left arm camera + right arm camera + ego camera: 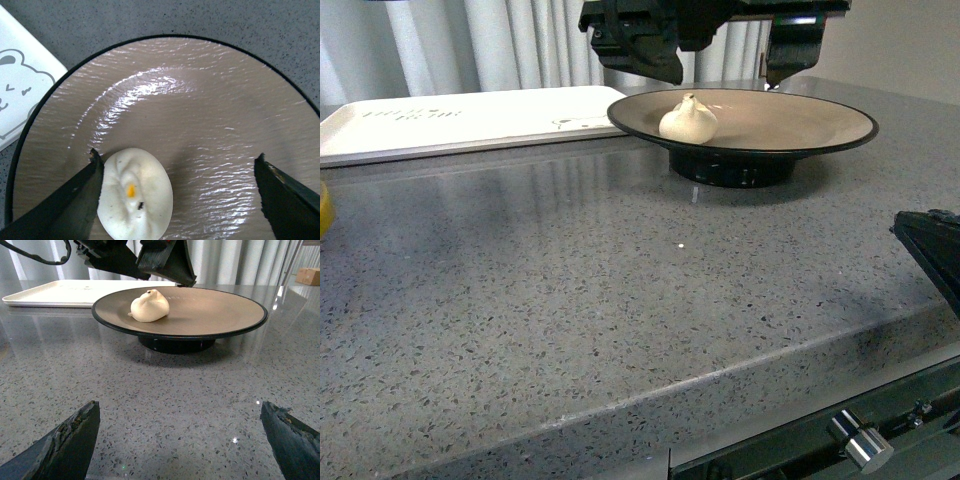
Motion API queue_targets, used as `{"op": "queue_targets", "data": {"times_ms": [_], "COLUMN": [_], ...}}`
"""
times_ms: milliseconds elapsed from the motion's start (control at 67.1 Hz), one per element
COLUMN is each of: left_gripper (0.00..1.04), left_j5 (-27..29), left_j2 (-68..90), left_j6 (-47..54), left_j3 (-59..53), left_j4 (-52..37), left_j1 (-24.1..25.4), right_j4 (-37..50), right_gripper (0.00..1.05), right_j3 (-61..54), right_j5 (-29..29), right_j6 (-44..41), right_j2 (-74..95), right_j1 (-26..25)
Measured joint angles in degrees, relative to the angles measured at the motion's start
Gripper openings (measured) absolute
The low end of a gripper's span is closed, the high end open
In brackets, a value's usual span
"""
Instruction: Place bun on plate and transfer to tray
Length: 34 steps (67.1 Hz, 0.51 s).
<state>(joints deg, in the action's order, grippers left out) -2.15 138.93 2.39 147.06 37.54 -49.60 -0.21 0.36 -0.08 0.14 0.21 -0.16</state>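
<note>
Toward 1 o'clock on a grey speckled counter (570,300), seen from the front: dark round plate (800,120) with a brownish inner face, upright on its black foot. Holds a small white bun (688,120), pinched top up, at about 9 o'clock on the plate's inner face. Just beside the plate at 10 o'clock, off-white tray (470,120), flat on the counter, bear drawing (15,85) at its near corner. Directly above the plate, left gripper (723,55), spread wide, gripping nothing; one fingertip (75,200) close beside the bun, contact unclear. At 4 o'clock, low over the counter, right gripper (180,407), likewise wide apart and empty, facing the plate.
</note>
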Motion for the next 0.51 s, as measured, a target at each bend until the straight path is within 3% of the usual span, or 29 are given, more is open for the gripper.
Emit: {"op": "queue_targets", "data": {"times_ms": [45,298,507], "left_gripper": [1.00,0.98,0.98], "left_j5": [0.0,0.2,4.6], "left_j2": [0.0,-0.6,-10.4], "left_j6": [-0.1,-1.5,-3.3], "left_j3": [0.5,0.5,-14.3], "left_j4": [0.1,-1.1,-11.0], "left_j1": [0.0,0.0,0.0], "right_j4": [0.0,0.0,0.0], "right_gripper": [0.96,0.96,0.96], "right_j3": [0.0,0.0,0.0], "right_j5": [0.0,0.0,0.0], "right_j6": [0.0,0.0,0.0], "right_j2": [0.0,0.0,0.0], "right_j1": [0.0,0.0,0.0]}}
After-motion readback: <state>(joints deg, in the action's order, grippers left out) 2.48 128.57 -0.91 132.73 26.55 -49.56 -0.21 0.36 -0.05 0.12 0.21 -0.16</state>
